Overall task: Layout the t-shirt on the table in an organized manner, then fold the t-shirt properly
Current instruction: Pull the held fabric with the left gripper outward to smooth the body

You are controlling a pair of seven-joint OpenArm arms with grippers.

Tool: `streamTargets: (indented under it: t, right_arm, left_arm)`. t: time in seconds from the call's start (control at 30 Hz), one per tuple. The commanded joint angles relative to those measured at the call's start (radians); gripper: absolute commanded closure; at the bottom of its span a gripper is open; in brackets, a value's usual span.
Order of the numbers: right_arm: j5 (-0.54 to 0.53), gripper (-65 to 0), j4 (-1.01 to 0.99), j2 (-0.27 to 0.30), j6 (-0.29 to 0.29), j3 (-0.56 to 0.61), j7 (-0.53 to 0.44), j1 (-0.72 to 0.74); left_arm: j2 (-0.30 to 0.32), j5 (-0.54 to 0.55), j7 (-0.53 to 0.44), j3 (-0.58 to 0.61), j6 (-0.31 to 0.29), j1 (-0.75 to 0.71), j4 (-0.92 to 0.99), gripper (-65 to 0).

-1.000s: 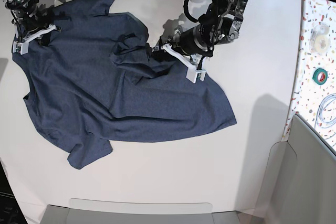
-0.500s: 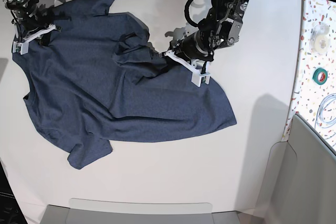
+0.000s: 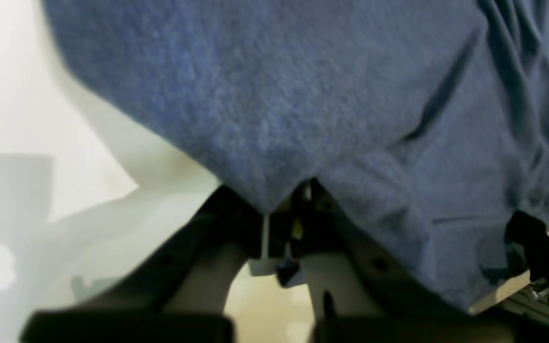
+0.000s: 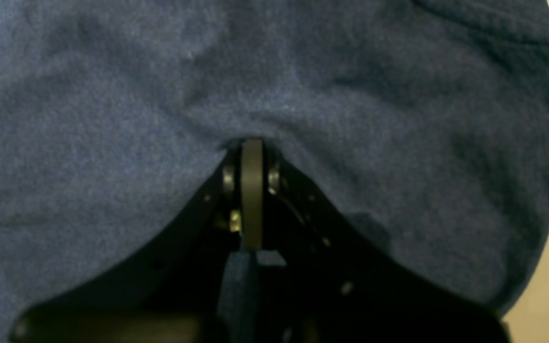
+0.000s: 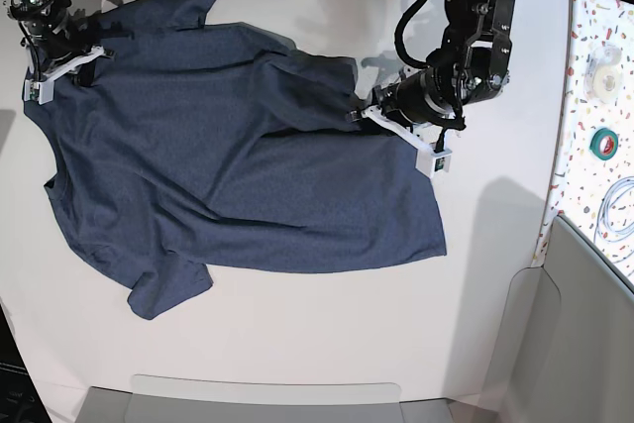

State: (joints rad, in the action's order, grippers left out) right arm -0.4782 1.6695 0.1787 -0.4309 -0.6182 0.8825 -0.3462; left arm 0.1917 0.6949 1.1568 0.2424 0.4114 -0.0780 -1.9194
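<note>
Base view: the t-shirt [image 5: 228, 165] lies spread over the upper left and middle of the table [image 5: 327, 334], plain side up, no lettering visible. One sleeve points to the top edge of the frame, another sticks out at lower left. The lower hem runs along the right side of the cloth and ends in a corner at right of centre. A few creases run from the shirt's middle toward the upper right, where the fabric is drawn to a point.

Left gripper [image 5: 365, 114], upper right of the base view: jaws together, clamped on the shirt's edge at that drawn-out point. Left wrist view confirms it: cloth [image 3: 303, 95] bunches into a V that ends between the closed fingers [image 3: 274, 214], bare white table to the left of the frame.

Right gripper [image 5: 61, 58], upper left corner of the base view: sits at the shirt's edge near the top sleeve. Right wrist view: jaws pressed together, blue fabric [image 4: 160, 95] filling nearly the whole frame and puckering in at the tip [image 4: 252, 147]; clamped on the shirt.

Far right of the base view: speckled strip [image 5: 602, 96] beside the table, carrying a green tape roll [image 5: 604, 142], a clear tape roll [image 5: 603, 74] and a coil of white cable [image 5: 619, 207].
</note>
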Motion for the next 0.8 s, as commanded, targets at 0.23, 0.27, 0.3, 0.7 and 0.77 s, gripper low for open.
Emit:
streamTargets:
  t: [0.23,0.27,0.3,0.7,0.77]
  right_arm:
    - [0.051,0.0,-0.018,-0.002,0.004,0.008,0.099,-0.017]
    - [0.051,0.0,-0.018,-0.002,0.004,0.008,0.099,-0.017]
    - [0.051,0.0,-0.018,-0.002,0.004,0.008,0.099,-0.017]
    - [0.051,0.0,-0.018,-0.002,0.004,0.01,0.099,-0.018]
    - [0.051,0.0,-0.018,-0.002,0.004,0.01,0.099,-0.018]
  left_arm:
    - [0.113,0.006,0.096,-0.013,-0.003,0.045,-0.085,-0.4]
    - [0.124,0.006,0.102,-0.016,-0.003,0.051,-0.088,-0.4]
    - [0.134,0.006,0.105,-0.018,-0.003,0.059,-0.09,-0.4]
    - [0.338,0.004,0.148,-0.004,-0.003,0.09,-0.088,-0.5]
    - [0.365,0.004,0.147,0.008,-0.003,0.091,-0.088,-2.0]
